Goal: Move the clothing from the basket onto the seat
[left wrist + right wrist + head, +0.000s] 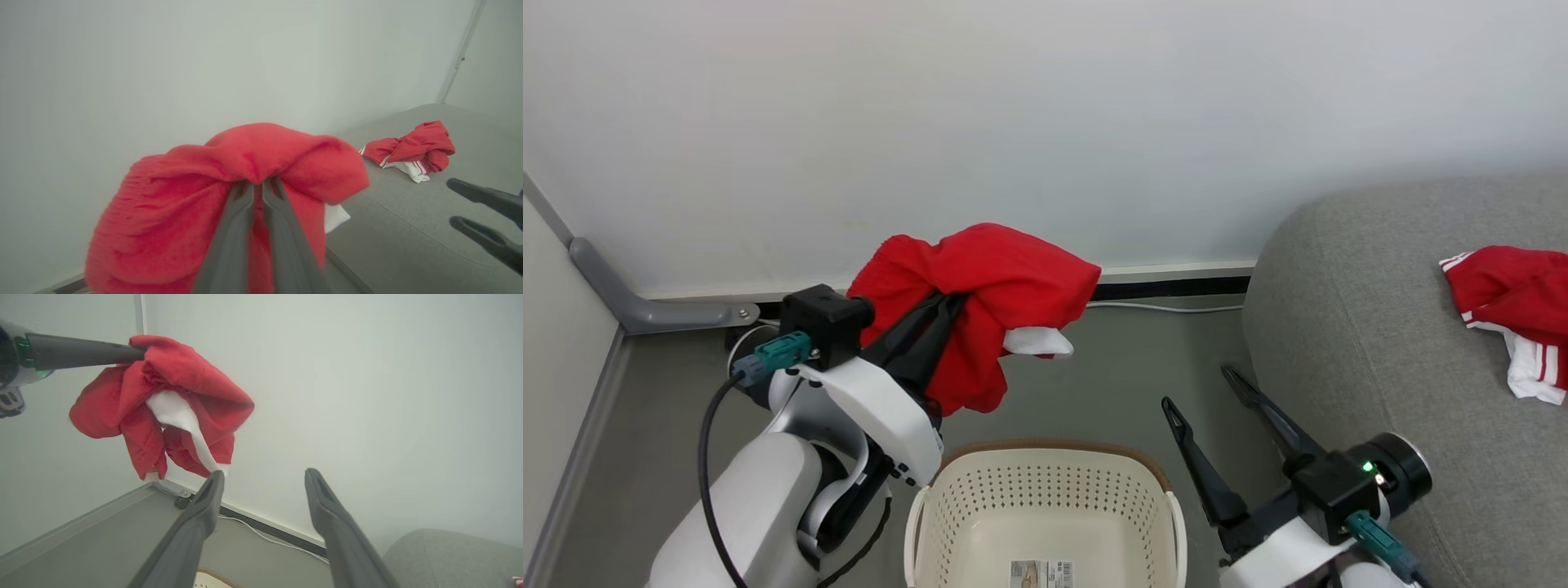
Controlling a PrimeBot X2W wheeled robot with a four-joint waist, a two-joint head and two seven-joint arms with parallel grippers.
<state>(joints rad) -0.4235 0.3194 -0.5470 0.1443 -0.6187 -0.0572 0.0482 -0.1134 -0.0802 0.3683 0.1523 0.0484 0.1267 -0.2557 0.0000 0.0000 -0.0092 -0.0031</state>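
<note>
Head view: left hand (952, 300) clenched on a red garment (1005, 278), held in the air beyond the basket (1045, 490); basket interior shows a label (1041, 574) on its floor. Right hand (1197, 387) released, beside the seat (1364, 327); second garment (1515, 298) lies on it

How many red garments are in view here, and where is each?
2. One garment hangs bunched in the shut left gripper, in the air; the other garment lies on the grey sofa. The basket's visible part holds none; its near end is out of frame.
</note>
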